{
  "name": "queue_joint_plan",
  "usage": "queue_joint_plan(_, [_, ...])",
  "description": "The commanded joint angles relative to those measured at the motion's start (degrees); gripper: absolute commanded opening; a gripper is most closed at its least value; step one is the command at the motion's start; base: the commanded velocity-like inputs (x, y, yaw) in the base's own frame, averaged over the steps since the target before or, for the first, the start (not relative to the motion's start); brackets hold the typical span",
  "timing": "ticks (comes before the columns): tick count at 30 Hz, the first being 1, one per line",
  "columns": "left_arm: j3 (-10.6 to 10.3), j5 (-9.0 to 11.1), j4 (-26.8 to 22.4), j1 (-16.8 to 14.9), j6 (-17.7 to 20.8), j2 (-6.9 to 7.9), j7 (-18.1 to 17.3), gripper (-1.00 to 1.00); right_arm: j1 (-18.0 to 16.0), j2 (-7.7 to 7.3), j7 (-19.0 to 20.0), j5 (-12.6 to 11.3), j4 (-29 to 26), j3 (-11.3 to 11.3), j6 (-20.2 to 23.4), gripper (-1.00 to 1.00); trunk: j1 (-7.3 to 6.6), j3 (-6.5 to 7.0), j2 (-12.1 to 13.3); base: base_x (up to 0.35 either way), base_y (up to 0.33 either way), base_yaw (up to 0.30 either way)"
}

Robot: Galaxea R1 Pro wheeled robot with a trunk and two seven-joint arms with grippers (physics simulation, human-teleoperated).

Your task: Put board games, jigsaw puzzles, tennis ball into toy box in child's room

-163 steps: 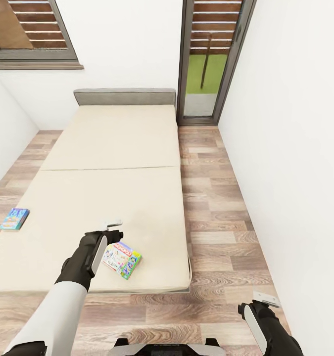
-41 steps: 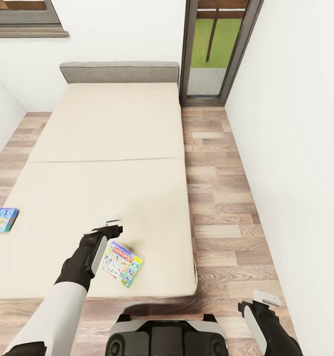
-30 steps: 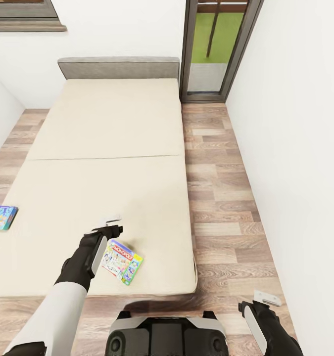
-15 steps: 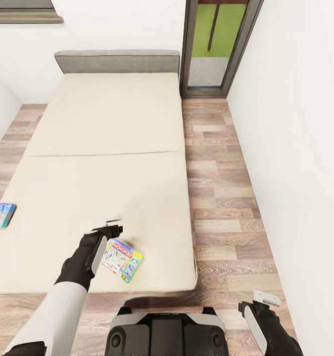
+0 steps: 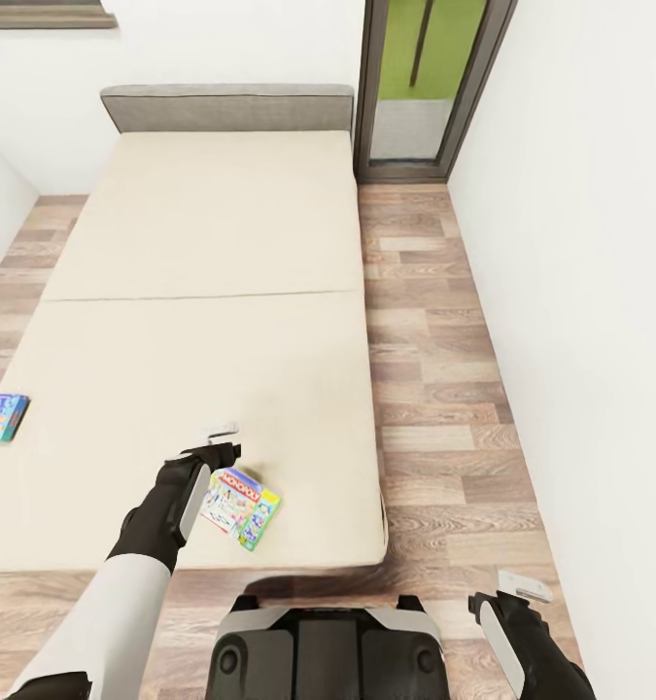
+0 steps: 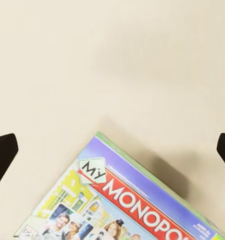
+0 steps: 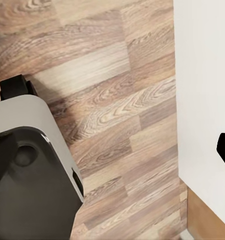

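Left gripper (image 5: 223, 439), fingers spread apart, hovers over the green-edged board game (image 5: 240, 506) on the bed (image 5: 211, 292).

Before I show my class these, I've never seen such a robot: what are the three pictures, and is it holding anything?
It is a simulated wheeled robot with two arms. The head view looks down from its head at a bed. Two board games lie there: a My Monopoly box near the foot and a blue one at the bed's left edge. The left gripper hangs open over the Monopoly box, holding nothing; its wrist camera shows dark fingertips wide apart. The right gripper hangs over the wood floor; whether it is open is unclear.
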Motion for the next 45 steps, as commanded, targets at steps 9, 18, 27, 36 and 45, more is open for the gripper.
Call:
queue_joint_plan(9, [0.12,0.0,-0.09,0.0,0.3,-0.05,0.07,1.0,-0.01,-0.02,-0.42,-0.6,-0.11,0.09,0.15,1.0,0.03,-0.89,-0.09,0.0,0.0,0.0])
queue_joint_plan(18, [0.12,0.0,-0.09,-0.02,0.3,-0.05,0.05,1.0,-0.01,-0.02,-0.42,-0.6,-0.09,0.09,0.15,1.0,0.03,-1.7,-0.09,0.0,0.0,0.0])
queue_joint_plan(27, [0.12,0.0,-0.09,0.01,0.3,-0.05,0.05,1.0,-0.01,-0.02,-0.42,-0.6,-0.1,0.09,0.15,1.0,0.03,-2.52,-0.09,0.0,0.0,0.0])
queue_joint_plan(36, [0.12,0.0,-0.09,-0.01,0.3,-0.03,0.01,1.0,-0.01,0.0,-0.42,-0.6,-0.1,0.09,0.15,1.0,0.03,-3.33,-0.09,0.0,0.0,0.0])
queue_joint_plan(45, [0.12,0.0,-0.09,0.01,0.3,0.01,-0.01,1.0,-0.01,-0.02,-0.42,-0.6,-0.07,0.09,0.15,1.0,0.03,-4.15,-0.09,0.0,0.0,0.0])
